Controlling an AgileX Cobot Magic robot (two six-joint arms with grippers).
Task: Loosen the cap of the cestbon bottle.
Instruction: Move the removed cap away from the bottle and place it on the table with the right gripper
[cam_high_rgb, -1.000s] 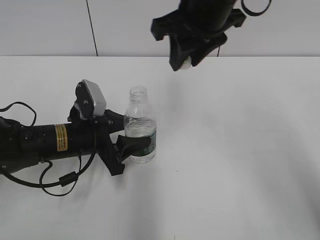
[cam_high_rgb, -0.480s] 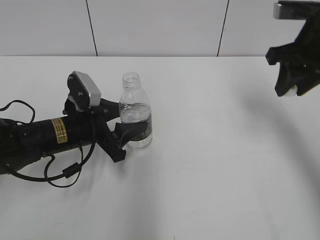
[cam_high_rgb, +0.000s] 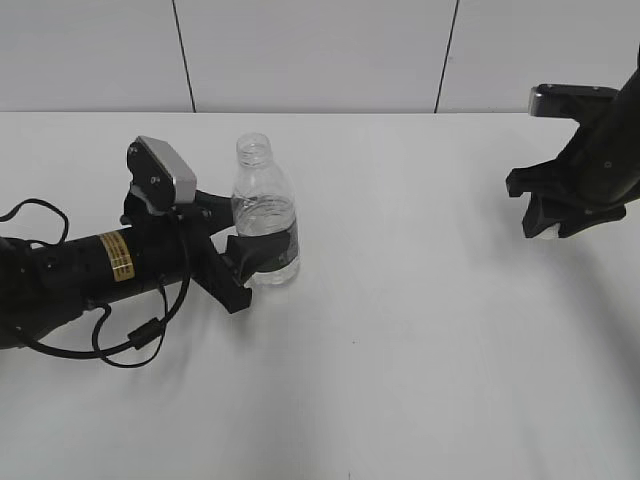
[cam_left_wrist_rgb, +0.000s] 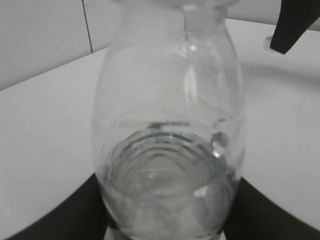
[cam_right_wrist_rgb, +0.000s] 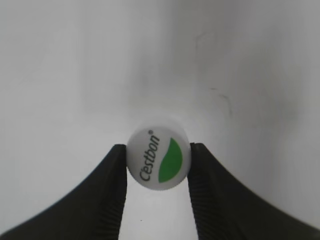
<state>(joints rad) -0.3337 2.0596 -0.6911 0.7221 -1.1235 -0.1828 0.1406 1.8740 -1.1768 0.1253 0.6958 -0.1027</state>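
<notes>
The cestbon bottle (cam_high_rgb: 264, 215) stands upright on the white table, left of centre, with its mouth open and no cap on it. My left gripper (cam_high_rgb: 262, 262) is shut on its lower body at the dark green label; the left wrist view shows the clear ribbed bottle (cam_left_wrist_rgb: 167, 145) filling the frame between the black fingers. My right gripper (cam_high_rgb: 553, 227) is at the far right, low over the table, shut on the cap (cam_right_wrist_rgb: 158, 159), which is white with a green mark and "Cestbon" lettering. Its white edge shows in the exterior view (cam_high_rgb: 549, 234).
The white table (cam_high_rgb: 400, 340) runs to a grey panelled wall at the back. My left arm and its cable (cam_high_rgb: 60, 285) lie along the table's left side.
My right gripper carried the cap from above the bottle to the far right and down toward the table. My left gripper and the bottle shifted slightly left and back.
</notes>
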